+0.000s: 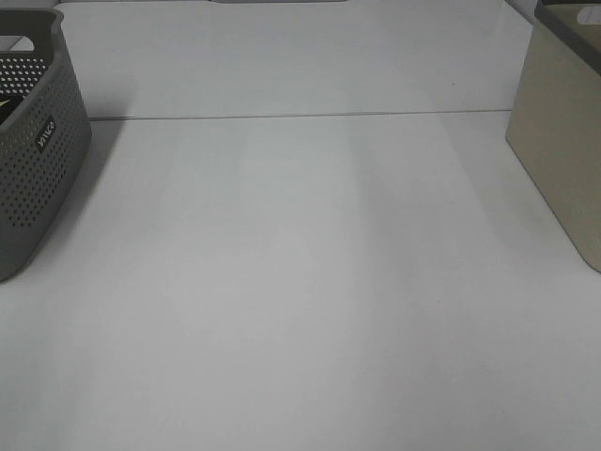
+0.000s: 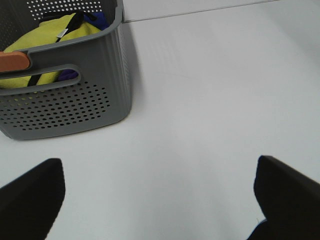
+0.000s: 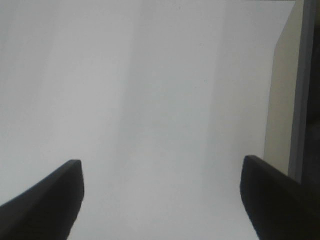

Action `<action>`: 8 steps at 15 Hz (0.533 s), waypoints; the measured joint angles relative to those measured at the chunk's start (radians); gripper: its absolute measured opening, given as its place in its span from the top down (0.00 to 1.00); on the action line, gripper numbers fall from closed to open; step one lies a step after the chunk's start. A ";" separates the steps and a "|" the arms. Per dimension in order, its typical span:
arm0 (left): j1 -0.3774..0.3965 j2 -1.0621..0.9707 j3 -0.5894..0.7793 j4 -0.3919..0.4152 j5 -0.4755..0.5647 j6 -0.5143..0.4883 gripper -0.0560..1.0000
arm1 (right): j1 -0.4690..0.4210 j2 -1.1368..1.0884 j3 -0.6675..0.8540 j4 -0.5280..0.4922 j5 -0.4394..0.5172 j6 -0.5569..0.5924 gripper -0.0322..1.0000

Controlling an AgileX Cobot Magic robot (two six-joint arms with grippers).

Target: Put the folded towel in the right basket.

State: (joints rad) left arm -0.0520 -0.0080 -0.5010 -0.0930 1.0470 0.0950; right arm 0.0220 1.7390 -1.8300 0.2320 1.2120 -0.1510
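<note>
A yellow folded towel [image 2: 55,35] lies inside the grey perforated basket [image 2: 65,105], seen in the left wrist view; a black strap crosses it. The grey basket also stands at the left edge of the exterior high view [image 1: 38,160]. The beige right basket [image 1: 559,141] stands at the right edge and also shows in the right wrist view [image 3: 282,100]. My left gripper [image 2: 160,200] is open and empty over the table, short of the grey basket. My right gripper [image 3: 162,200] is open and empty, beside the beige basket's wall. Neither gripper shows in the exterior high view.
A blue-purple cloth [image 2: 100,20] lies in the grey basket beside the towel, and an orange object [image 2: 14,61] sits at its rim by the handle slot. The white table [image 1: 300,282] has a seam line [image 1: 300,116] across its far part.
</note>
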 joint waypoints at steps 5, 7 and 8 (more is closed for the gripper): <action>0.000 0.000 0.000 0.000 0.000 0.000 0.02 | 0.000 -0.266 0.388 -0.042 0.002 0.037 0.19; 0.000 0.000 0.000 0.000 0.000 0.000 0.02 | 0.000 -0.359 0.522 -0.051 0.004 0.045 0.19; 0.000 0.000 0.000 0.000 0.000 0.000 0.02 | 0.000 -0.433 0.610 -0.051 0.004 0.054 0.19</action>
State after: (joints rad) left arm -0.0520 -0.0080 -0.5010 -0.0930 1.0470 0.0950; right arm 0.0220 1.3060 -1.2200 0.1810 1.2160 -0.0970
